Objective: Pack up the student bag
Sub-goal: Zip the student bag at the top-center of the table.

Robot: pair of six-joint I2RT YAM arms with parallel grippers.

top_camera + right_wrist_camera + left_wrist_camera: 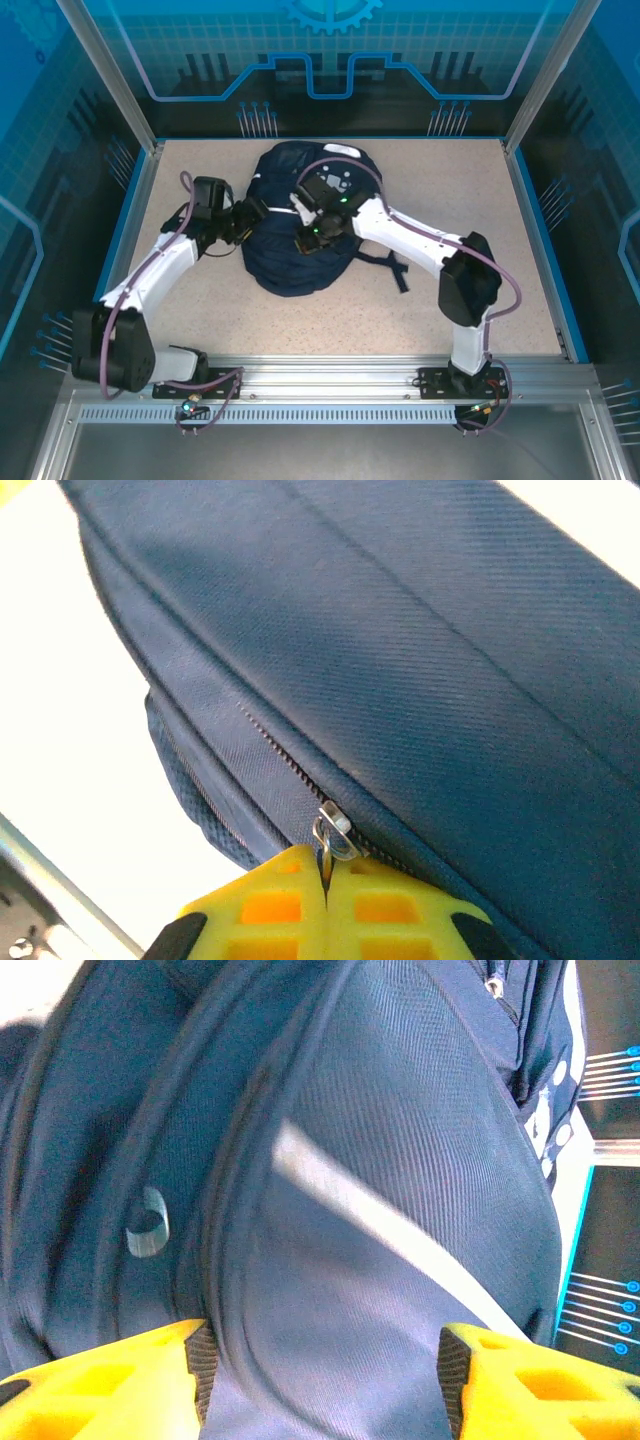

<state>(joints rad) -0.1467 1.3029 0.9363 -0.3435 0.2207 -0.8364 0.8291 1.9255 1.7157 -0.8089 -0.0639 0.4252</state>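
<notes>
Zipping step: right gripper (325, 880) clamps the zipper pull (333, 832) of the student bag (290, 270); left gripper (325, 1365) stands wide, fabric between its jaws — next calls for a steady pull along the track.

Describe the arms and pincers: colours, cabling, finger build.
The left arm and right arm have white link shells, black joint housings and purple cables looping alongside. The left pincer and right pincer have yellow blocky fingers with recessed pockets; black ribbed pads line the left's.

left gripper (320, 1365) jaws apart; right gripper (326, 885) jaws pressed together
</notes>
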